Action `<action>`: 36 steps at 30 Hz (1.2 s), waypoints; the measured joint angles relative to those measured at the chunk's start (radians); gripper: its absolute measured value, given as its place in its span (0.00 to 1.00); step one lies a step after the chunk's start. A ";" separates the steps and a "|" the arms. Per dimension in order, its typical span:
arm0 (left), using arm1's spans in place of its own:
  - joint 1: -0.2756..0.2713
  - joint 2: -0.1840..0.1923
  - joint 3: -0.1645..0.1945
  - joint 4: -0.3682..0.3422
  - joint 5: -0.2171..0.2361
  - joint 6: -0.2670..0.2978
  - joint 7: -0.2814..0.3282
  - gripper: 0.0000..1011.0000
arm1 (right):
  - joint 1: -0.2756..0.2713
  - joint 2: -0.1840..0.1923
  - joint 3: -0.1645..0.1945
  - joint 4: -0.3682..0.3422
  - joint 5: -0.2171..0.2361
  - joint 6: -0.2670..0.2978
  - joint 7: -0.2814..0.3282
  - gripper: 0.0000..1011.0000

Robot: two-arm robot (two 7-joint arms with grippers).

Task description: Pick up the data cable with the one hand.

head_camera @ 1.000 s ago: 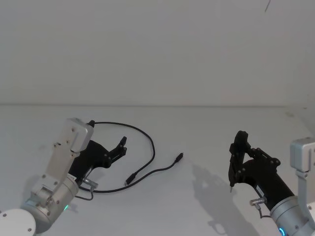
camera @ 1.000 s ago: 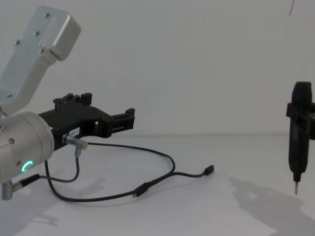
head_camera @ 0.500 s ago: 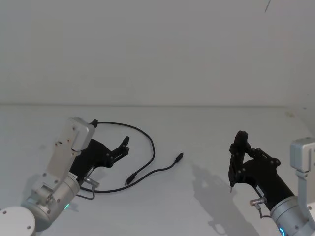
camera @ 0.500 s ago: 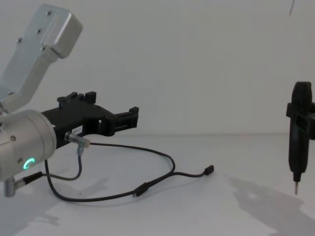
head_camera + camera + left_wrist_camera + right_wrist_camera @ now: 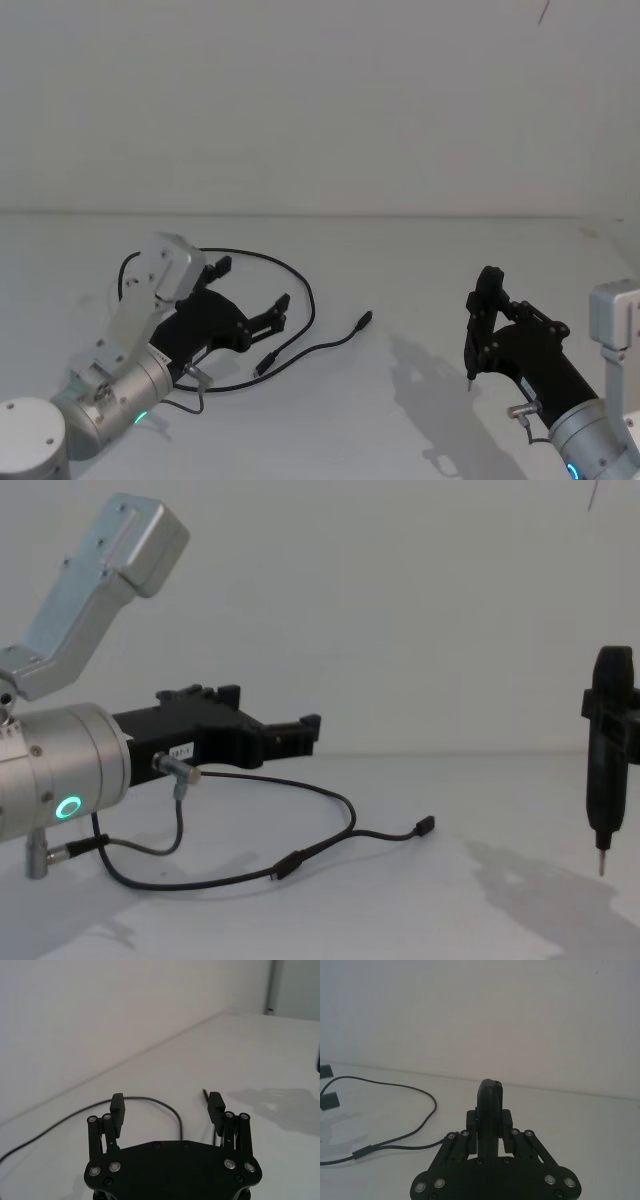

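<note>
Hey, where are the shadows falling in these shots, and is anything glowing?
Head view: the right gripper casts a soft grey shadow on the white table beside it. Chest view: that shadow spreads under the gripper, and a green ring glows behind the left gripper. Left wrist view: a faint shadow lies on the table beyond the open fingers; no glare.

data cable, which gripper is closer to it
Left. The left gripper hovers, jaws open, just above the loop of the data cable. The right gripper hangs well off to the right, beyond the cable's far end.
</note>
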 joint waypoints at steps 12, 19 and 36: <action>-0.060 0.042 0.037 0.019 -0.042 0.109 -0.157 0.99 | 0.000 0.000 0.000 0.000 0.000 0.000 0.000 0.28; -0.121 0.076 0.081 0.042 -0.033 0.170 -0.253 0.99 | 0.000 0.000 0.000 0.000 0.000 0.000 0.000 0.28; -0.256 0.103 0.185 0.152 -0.003 0.229 -0.428 0.99 | 0.000 0.000 0.000 0.000 0.000 0.000 0.000 0.28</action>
